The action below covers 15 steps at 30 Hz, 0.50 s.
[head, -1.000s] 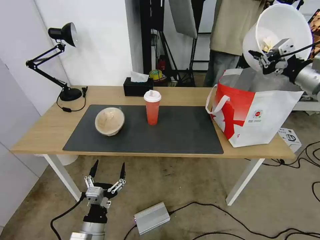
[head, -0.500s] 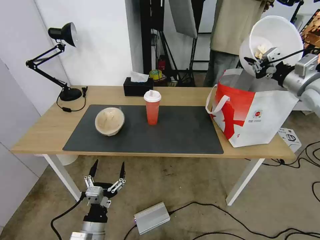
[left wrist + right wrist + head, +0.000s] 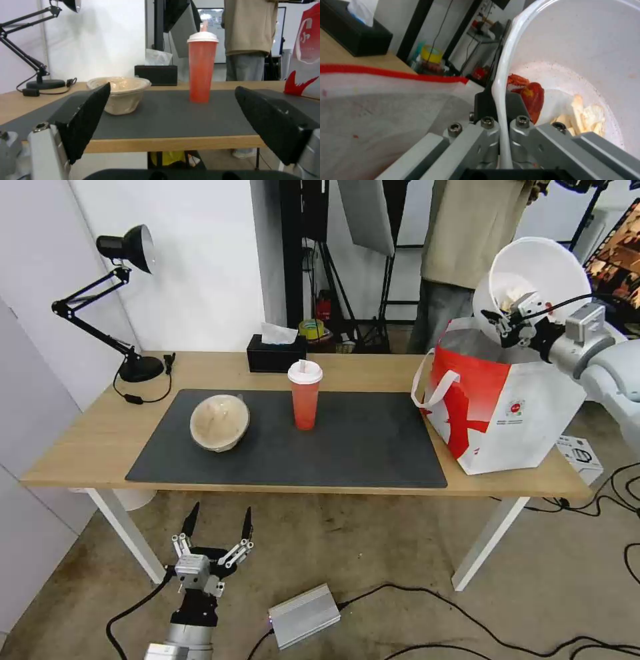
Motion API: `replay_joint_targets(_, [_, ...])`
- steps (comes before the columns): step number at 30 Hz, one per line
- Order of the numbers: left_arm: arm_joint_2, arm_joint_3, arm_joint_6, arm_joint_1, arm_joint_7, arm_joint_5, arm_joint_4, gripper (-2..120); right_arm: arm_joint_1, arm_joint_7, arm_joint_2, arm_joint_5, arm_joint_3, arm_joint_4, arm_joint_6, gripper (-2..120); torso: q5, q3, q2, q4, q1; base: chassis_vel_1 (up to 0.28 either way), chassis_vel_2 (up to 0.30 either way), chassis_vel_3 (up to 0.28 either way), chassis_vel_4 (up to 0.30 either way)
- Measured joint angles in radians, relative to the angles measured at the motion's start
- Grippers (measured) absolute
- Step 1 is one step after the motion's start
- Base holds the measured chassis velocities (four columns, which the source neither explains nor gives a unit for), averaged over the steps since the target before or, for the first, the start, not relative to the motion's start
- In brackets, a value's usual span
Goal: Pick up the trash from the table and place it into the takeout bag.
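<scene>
Your left gripper hangs above the level of the surface, jaws spread. Left of the bag on the mat stand the beige bowl, then the cup. Above the bag, your right gripper pinches the tilted white bowl at its rim.

A black desk lamp and a black tissue box stand apart; a silver box lies among floor cables.
</scene>
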Motion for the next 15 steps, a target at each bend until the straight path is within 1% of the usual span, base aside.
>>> replay_joint_targets(8, [0.001,0.0,0.0,-0.005,0.001,-0.003,0.006,100,0.004,-0.007,0.031,-0.029,-0.014,-0.07,0.019,0,0.0001,0.0,0.0,0.0,0.0,0.0,0.0,0.0,0.0])
replay_joint_targets(15, [0.0,-0.003,-0.001,-0.005,0.001,-0.005,0.013,100,0.004,-0.009,0.043,-0.041,-0.016,-0.098,0.025,0,0.0,0.0,0.0,0.0,0.0,0.0,0.0,0.0,0.0])
